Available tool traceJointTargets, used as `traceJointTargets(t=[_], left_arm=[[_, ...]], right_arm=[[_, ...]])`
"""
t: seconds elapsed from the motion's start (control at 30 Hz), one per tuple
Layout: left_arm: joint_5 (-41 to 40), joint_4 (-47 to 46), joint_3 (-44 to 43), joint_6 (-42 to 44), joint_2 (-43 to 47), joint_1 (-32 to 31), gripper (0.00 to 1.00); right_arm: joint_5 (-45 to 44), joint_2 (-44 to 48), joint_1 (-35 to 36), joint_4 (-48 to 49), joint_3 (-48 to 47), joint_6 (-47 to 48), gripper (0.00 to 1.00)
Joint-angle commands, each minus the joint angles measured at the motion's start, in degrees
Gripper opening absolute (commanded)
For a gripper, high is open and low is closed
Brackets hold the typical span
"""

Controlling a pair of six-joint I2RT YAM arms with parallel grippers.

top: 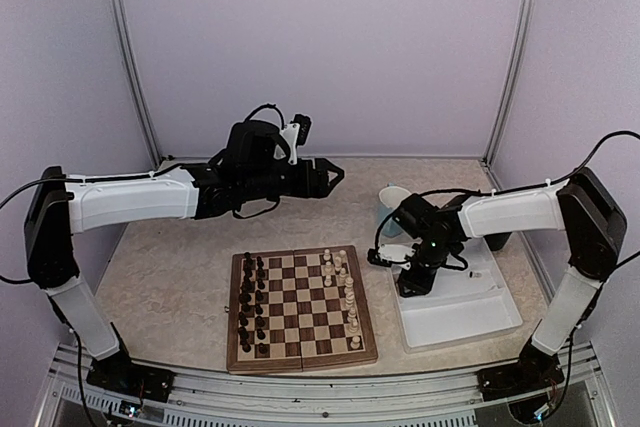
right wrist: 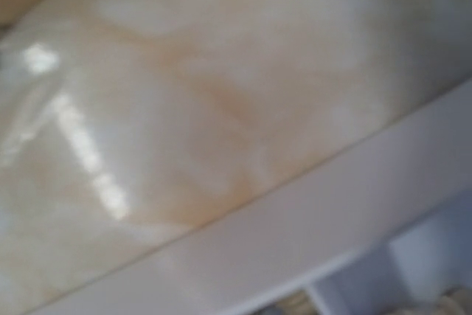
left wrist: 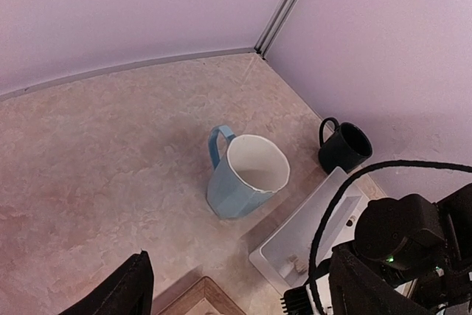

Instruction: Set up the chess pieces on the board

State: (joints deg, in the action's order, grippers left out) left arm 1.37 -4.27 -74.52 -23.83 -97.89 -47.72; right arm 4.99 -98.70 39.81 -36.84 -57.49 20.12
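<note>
Chess pieces stand on the board; left claw agape.

My left arm and right arm match: white shells on the long links, black joints and wrists. Thin black cables loop off both. The left gripper is black; I see a green light on the right wrist.

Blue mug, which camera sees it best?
The left wrist camera: the whole blue mug shows, handle and inside. The top camera sees only part of it, behind the right arm. The right wrist picture is blurry, no mug.
</note>
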Motion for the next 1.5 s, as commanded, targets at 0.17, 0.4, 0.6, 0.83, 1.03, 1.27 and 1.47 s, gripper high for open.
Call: traceJointTargets(t=[0.17, 0.4, 0.6, 0.83, 1.03, 1.27, 1.47], left_arm=[[1.4, -0.5, -1.2, 0.5, -0.1, 0.2, 0.81], [2.4, -1.0, -1.1, 0.5, -0.8, 0.4, 0.81], [2.4, -1.1, -0.2, 0.5, -0.1, 0.5, 0.81], [3.1, -1.3, 0.2, 0.5, 0.2, 0.4, 0.81], [6.6, -0.5, 0.1, 0.8, 0.2, 0.7, 0.79], [18.5, 2.9, -3.7, -2.2, -4.3, 0.8, 0.67], [26.7, 5.8, -7.3, -2.6, -10.2, 0.6, 0.65]], right_arm=[[-7.7, 1.8, -4.5, 1.3, 2.8, 0.3, 0.31], [3.3, -0.7, -4.6, 0.0, 1.8, 2.3, 0.24], [5.7, -2.1, -4.6, 1.7, 1.5, 3.8, 0.26], [6.6, -3.3, -4.6, 2.8, 2.1, 6.8, 0.12], [6.2, 3.1, -4.7, 3.3, 6.3, 11.6, 0.03], [5.9, 15.9, -4.7, 5.6, 9.4, 16.6, 0.00], [6.0, 18.5, -4.7, 4.1, 8.5, 17.0, 0.00]])
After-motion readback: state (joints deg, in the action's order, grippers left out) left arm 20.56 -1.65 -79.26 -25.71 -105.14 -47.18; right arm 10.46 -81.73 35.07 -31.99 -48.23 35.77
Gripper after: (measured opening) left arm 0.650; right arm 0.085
